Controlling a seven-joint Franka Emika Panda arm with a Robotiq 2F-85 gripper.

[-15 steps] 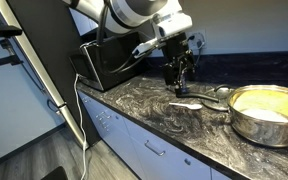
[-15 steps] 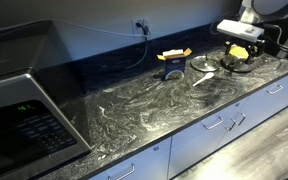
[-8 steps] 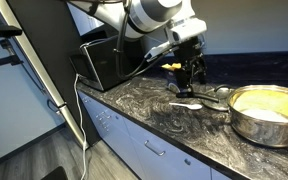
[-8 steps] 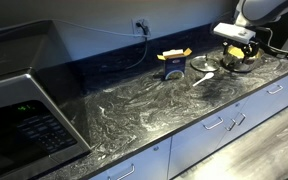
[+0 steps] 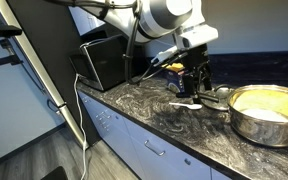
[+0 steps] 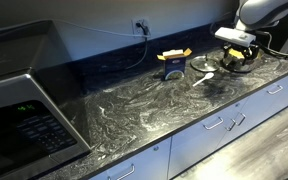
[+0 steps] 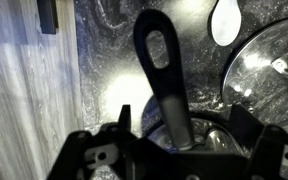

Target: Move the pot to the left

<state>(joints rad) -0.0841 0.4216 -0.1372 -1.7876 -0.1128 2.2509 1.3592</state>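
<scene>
Hand (image 5: 196, 88) open, holding nthg | pot (image 5: 268, 113) upright, mouth up, axis vert., round | near hand

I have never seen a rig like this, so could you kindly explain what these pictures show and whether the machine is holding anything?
This is a robot arm steered by a person. At its end are two fingers for grasping.

Two pictures come from cameras standing away from the robot, looking along a dark marbled kitchen counter from different places. The third comes from a camera on the robot's wrist, looking down past the fingers.

On the counter are a shiny steel pot, a white spoon, a glass lid and a microwave. The wrist view also shows a black handle with a loop at its end, between the fingers.

The fingers stand open and hold nothing. They hang above the counter, clear of the pot.
</scene>
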